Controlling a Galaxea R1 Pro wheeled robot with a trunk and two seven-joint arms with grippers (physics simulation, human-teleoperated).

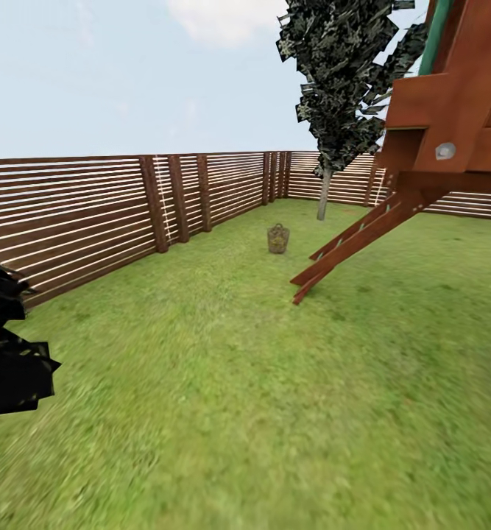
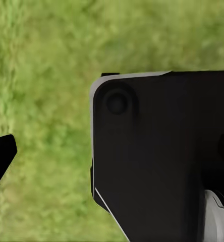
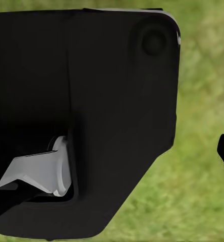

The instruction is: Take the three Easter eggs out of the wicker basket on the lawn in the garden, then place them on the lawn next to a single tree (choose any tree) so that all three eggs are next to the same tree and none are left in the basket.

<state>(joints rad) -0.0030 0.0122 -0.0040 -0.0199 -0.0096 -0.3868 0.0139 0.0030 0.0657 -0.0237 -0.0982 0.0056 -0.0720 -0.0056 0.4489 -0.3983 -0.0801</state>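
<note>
Head view – wicker basket: stands upright on the lawn, far ahead of the robot and slightly right of its midline, well apart from either tool.
Head view – contents: yellowish specks show through the weave; individual eggs too small to tell.
Head view – tree: pale trunk just beyond the basket and a little to its right, near the fence corner.
Head view – obstruction: the wooden play-frame's slanted legs reach the grass right of the straight line to the basket.
Left wrist view – left tool: dark housing over grass; cannot tell whether open or closed.
Right wrist view – right tool: dark housing over grass; state likewise cannot be told.
Judgement – coming move: drive forward, veering slightly left of the frame legs; neither arm is clearly nearer.
</note>
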